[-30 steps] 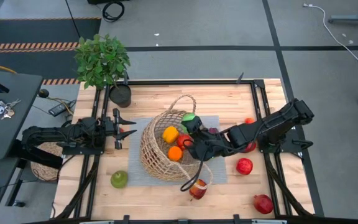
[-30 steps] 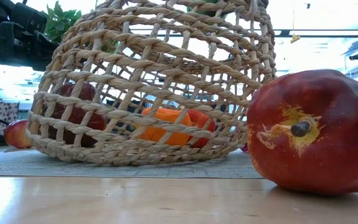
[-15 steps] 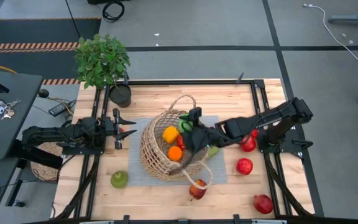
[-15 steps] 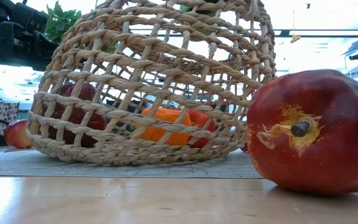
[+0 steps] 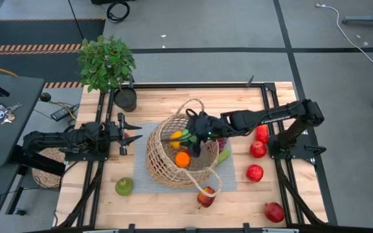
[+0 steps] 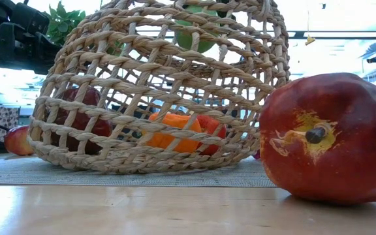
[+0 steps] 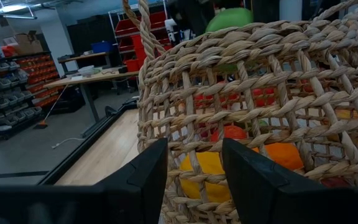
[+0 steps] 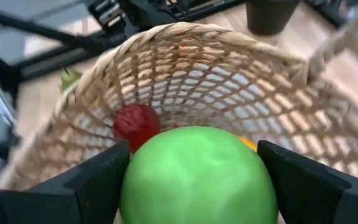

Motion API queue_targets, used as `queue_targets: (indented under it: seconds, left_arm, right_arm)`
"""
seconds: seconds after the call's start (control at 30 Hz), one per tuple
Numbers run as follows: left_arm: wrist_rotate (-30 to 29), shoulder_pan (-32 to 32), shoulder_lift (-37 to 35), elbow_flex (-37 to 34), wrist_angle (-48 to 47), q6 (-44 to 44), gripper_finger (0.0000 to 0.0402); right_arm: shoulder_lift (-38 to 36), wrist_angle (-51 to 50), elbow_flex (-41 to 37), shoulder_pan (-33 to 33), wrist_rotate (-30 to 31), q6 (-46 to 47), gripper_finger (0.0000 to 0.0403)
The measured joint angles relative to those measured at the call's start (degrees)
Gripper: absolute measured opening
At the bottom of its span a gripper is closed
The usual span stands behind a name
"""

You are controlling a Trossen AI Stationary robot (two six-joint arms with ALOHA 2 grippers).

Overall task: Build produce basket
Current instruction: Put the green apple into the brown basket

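The tan wicker basket stands upright on a grey mat, its mouth facing up. Inside it are a yellow pepper, an orange and a red fruit. My right gripper hangs over the basket's mouth, shut on a green apple; that apple also shows high behind the weave. My left gripper waits level at the table's left, just outside the basket wall, with a narrow gap between its fingers and nothing in it. My right gripper pinches the green apple by two opposite sides, one finger on each. The fingers slant downward from the table's right side. The apple is lifted clear, above the basket's mouth.
Loose produce lies around: a green fruit front left, a red apple by the basket's handle, several red fruits at the right, a pale green one on the mat. A potted plant stands far left.
My right arm has swung toward the table's far edge and its wrist has rolled, with the green apple staying in its grip. The apple now shows high behind the weave in the low view. The basket and my left arm have kept still.
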Motion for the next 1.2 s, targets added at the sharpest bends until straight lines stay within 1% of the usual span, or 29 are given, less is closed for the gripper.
queue_targets:
  seconds: [0.1,0.2,0.33,0.47,0.57,0.67,0.83,0.93,1.07,1.2]
  left_arm:
    - [0.0,0.0,0.0,0.0,0.0,0.0,0.016]
    - [0.0,0.0,0.0,0.0,0.0,0.0,0.016]
    - [0.0,0.0,0.0,0.0,0.0,0.0,0.016]
    - [0.0,0.0,0.0,0.0,0.0,0.0,0.016]
    - [0.0,0.0,0.0,0.0,0.0,0.0,0.016]
    - [0.0,0.0,0.0,0.0,0.0,0.0,0.016]
    - [0.0,0.0,0.0,0.0,0.0,0.0,0.016]
    - [0.0,0.0,0.0,0.0,0.0,0.0,0.016]
    - [0.0,0.0,0.0,0.0,0.0,0.0,0.016]
    - [0.0,0.0,0.0,0.0,0.0,0.0,0.016]
  right_arm:
    - [0.0,0.0,0.0,-0.6,-2.4,7.1,0.0348]
    - [0.0,0.4,0.0,-1.0,-5.2,11.4,0.0348]
    - [0.0,2.5,0.0,-1.0,-9.3,12.9,0.0348]
    - [0.0,8.5,0.0,-1.0,-12.0,12.9,0.0348]
    - [0.0,11.6,0.0,-1.0,-12.2,12.8,0.0348]
    - [0.0,11.9,0.0,-0.9,-12.2,12.5,0.0348]
    - [0.0,12.1,0.0,-0.9,-12.2,7.7,0.0348]
    - [0.0,12.2,-0.3,-0.8,-11.1,2.0,0.0348]
    - [0.1,12.2,-3.5,0.0,-6.1,-4.2,0.0348]
    - [0.1,15.2,-7.8,0.0,-5.2,-5.6,0.0348]
